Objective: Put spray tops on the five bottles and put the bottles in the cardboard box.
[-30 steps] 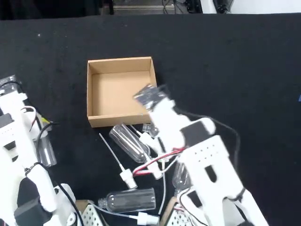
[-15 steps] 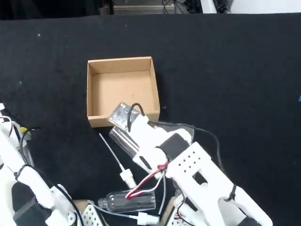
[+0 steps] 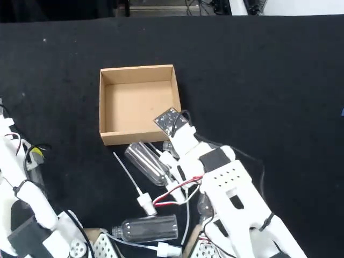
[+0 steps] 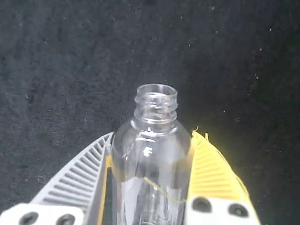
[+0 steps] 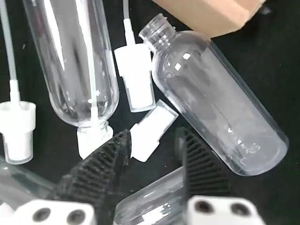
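Observation:
The open cardboard box point(image 3: 137, 105) stands on the black table. My left gripper point(image 4: 152, 138) is shut on a nearly level clear bottle point(image 4: 154, 140) with a bare open neck; it hangs at the far left point(image 3: 33, 158). My right gripper point(image 5: 153, 140) is open just in front of the box point(image 3: 172, 161), low over a loose white spray top point(image 5: 152, 129) that lies between its black fingers point(image 5: 101, 176). Beside it lie an uncapped bottle point(image 5: 218, 117) and a longer bottle point(image 5: 70, 61) with a white piece at its neck.
Another loose spray top point(image 3: 145, 203) with a long tube lies on the table, also seen as a white cap point(image 5: 16, 131). A further bottle point(image 3: 145, 228) lies at the front edge, and one point(image 3: 207, 204) sits half under the right arm. The cloth right of the box is bare.
The right arm swung left toward the box's front corner, then came back right over the bottles. The left arm drifted left with its bottle.

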Controlling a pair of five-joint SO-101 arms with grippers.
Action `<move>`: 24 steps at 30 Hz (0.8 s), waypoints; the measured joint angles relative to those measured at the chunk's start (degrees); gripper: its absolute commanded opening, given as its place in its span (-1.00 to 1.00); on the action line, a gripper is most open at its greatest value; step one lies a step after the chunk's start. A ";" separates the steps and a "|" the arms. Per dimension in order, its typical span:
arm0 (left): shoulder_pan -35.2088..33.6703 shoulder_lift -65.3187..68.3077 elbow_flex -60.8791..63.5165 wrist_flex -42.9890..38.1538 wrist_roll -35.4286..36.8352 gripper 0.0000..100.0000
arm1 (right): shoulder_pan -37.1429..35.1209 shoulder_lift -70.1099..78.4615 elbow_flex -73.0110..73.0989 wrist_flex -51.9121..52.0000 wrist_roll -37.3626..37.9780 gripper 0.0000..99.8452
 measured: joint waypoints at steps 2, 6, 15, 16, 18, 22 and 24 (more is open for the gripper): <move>0.18 0.00 0.00 0.00 0.00 -0.94 | 0.00 0.00 0.18 -0.44 0.00 -0.65; 0.26 0.00 0.00 0.00 0.00 -0.94 | 0.00 0.00 0.53 -0.53 0.00 -0.68; 0.26 0.00 0.00 0.00 0.00 -0.94 | 0.00 9.93 3.78 -7.56 -4.57 -0.68; 0.26 0.00 0.00 0.00 0.00 -0.94 | 0.00 11.34 3.78 -7.82 -5.71 -0.68; 0.26 0.00 0.00 0.00 0.00 -0.94 | 0.00 13.71 3.69 -8.00 -7.91 -0.68; 0.26 0.00 0.00 0.00 0.00 -0.94 | 0.00 15.21 2.55 -8.09 -11.16 -0.69; 0.26 0.00 0.00 0.00 0.00 -0.94 | 0.00 15.21 2.46 -8.18 -11.52 -0.73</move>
